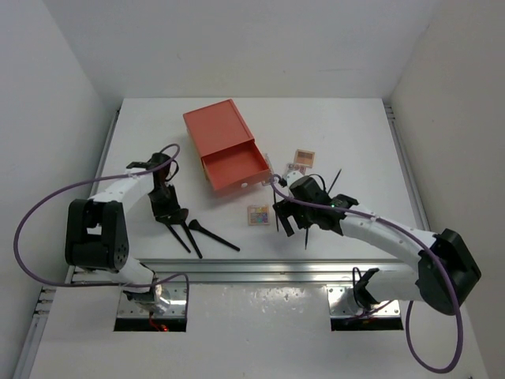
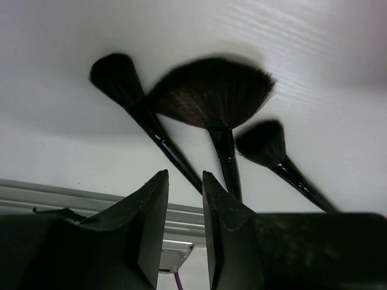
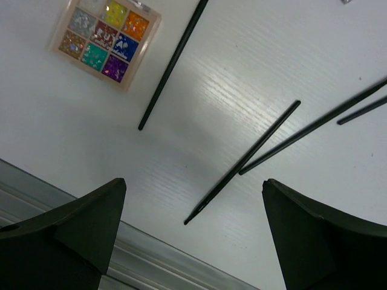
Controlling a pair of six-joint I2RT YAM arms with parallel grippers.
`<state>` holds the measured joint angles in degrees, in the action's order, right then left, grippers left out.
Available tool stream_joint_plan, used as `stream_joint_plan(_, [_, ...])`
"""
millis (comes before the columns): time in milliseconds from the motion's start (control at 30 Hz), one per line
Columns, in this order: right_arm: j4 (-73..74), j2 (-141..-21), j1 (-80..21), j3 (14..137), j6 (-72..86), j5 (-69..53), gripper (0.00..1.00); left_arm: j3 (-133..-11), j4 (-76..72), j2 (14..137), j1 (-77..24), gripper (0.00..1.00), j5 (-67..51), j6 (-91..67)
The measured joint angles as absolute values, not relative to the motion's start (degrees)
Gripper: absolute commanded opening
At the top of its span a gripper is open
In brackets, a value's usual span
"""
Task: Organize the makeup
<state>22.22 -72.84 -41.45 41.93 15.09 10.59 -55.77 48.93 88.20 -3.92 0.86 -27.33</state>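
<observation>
Three black makeup brushes lie side by side on the white table: a round one (image 2: 115,75), a fan brush (image 2: 211,90) and a small one (image 2: 263,142). In the top view they are a cluster of brushes (image 1: 193,235). My left gripper (image 2: 184,175) (image 1: 167,209) hovers over their handles, its jaws a narrow gap apart with nothing between them. My right gripper (image 3: 193,187) (image 1: 286,217) stands wide open over a thin dark stick (image 3: 242,163). More sticks (image 3: 172,63) (image 3: 320,124) lie around it. A multicoloured palette (image 3: 106,39) (image 1: 258,215) lies to its left. Two pink-brown palettes (image 1: 300,160) lie farther back.
An orange box (image 1: 217,130) with its drawer (image 1: 234,170) pulled out sits at the back centre. A metal rail (image 1: 260,271) runs along the table's near edge. One more stick (image 1: 335,180) lies right of the right gripper.
</observation>
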Motion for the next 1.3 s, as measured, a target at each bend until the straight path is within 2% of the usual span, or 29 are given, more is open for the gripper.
stream_joint_plan(500, [25.8,-75.8,-41.5,43.7,15.1,11.6,0.93,-53.6,46.6,97.4,-0.8,0.34,1.5,-28.1])
stream_joint_plan(533, [25.9,-76.0,-41.5,43.8,15.0,11.7,0.93,-53.7,46.6,97.5,-0.6,0.28,1.4,-28.1])
stream_joint_plan(600, [26.0,-76.4,-41.5,44.2,14.8,11.9,0.93,-53.7,46.4,97.7,0.4,0.23,0.1,-28.6])
stream_joint_plan(733, [26.2,-77.5,-41.4,45.3,14.1,12.0,0.93,-53.8,46.7,98.1,2.1,0.02,-1.3,-29.3])
stream_joint_plan(1033, [25.8,-79.6,-41.1,47.6,12.2,11.7,0.93,-54.3,48.6,97.4,5.9,0.00,-0.1,-27.9])
stream_joint_plan(1133, [25.5,-79.6,-40.4,48.0,11.7,10.8,0.93,-59.7,52.0,96.7,7.2,0.00,1.3,-25.8])
stream_joint_plan(1300, [24.4,-79.6,-34.8,48.0,13.4,7.6,0.91,-80.4,52.8,96.2,5.8,0.00,1.4,-21.8])
